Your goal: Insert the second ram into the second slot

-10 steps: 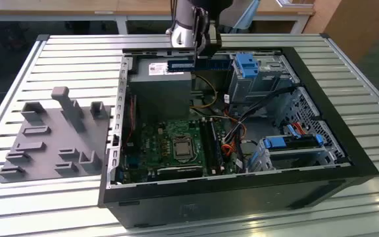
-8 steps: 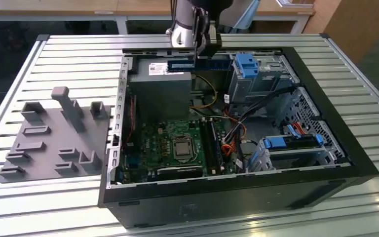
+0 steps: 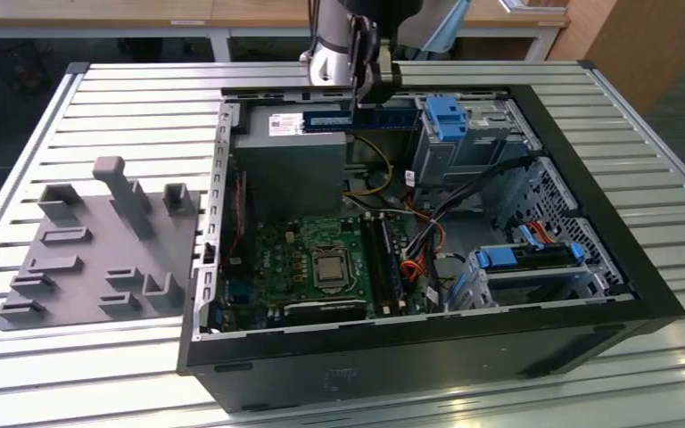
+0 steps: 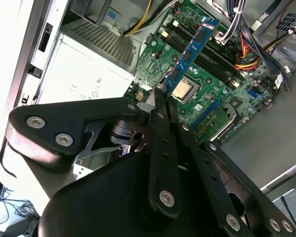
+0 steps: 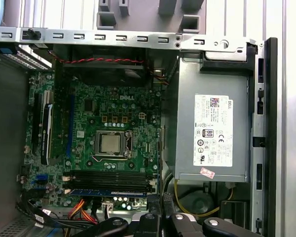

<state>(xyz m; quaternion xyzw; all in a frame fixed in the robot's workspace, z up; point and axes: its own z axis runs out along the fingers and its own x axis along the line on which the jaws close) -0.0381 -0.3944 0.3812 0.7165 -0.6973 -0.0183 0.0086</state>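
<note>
In the exterior view my gripper (image 3: pixel 360 102) hangs over the far end of the open computer case (image 3: pixel 628 267), beside the power supply. It is shut on the second ram (image 3: pixel 392 116), a thin blue stick held level and well above the board. The second wrist view shows the fingers (image 4: pixel 159 106) clamped near the middle of the ram (image 4: pixel 192 49), which reaches out over the green motherboard (image 4: pixel 207 106). The long dark memory slots (image 3: pixel 384 259) lie beside the processor socket (image 3: pixel 328 265), well below and nearer than the ram. They also appear in the first wrist view as slots (image 5: pixel 108 178).
A grey power supply (image 3: pixel 289 152) with a white sticker sits to the left of the gripper. Blue drive-bay latches (image 3: pixel 444 111) and a drive cage (image 3: pixel 521 263) fill the case's right side. Loose cables (image 3: pixel 438 214) run near the slots. A grey fixture block (image 3: pixel 99 250) stands left on the slatted table.
</note>
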